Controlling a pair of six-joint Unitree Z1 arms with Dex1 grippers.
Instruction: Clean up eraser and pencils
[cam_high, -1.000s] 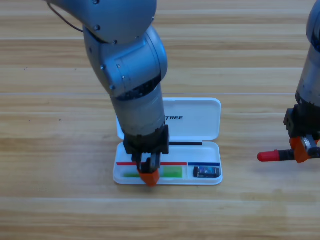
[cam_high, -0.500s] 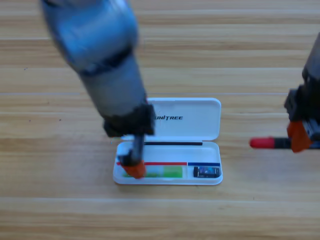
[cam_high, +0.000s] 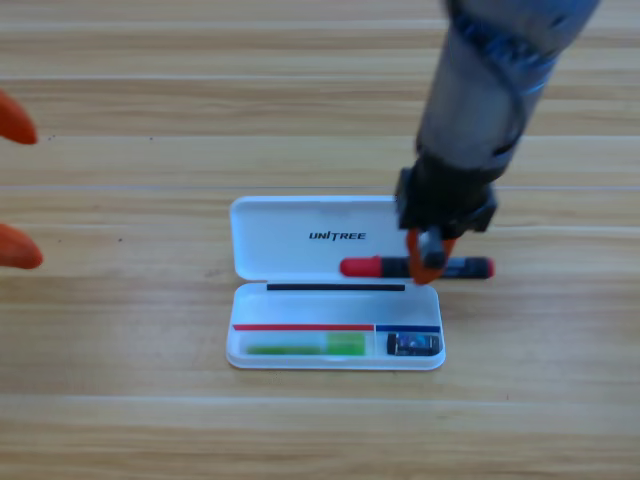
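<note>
The white case (cam_high: 300, 235) lies open at the table's middle. A green pencil (cam_high: 305, 347) rests in the long left compartment of its tray. In the small right compartment sits the dark blue-and-black eraser (cam_high: 413, 344). My right gripper (cam_high: 430, 262) hangs over the lid's right edge, shut on the red-capped black pencil (cam_high: 372, 267), which lies level across the lid with its red cap to the left. My left gripper (cam_high: 14, 185) has drawn back to the left edge, with only its two orange jaw tips showing, spread apart and holding nothing.
The right arm (cam_high: 480, 90) comes down from the top right and covers the table behind the case. Bare wooden table surrounds the case on all sides.
The left gripper let go of the green pencil in the tray and drew back to the left edge. The right gripper carried the red-capped pencil left, from the right edge to over the case lid.
</note>
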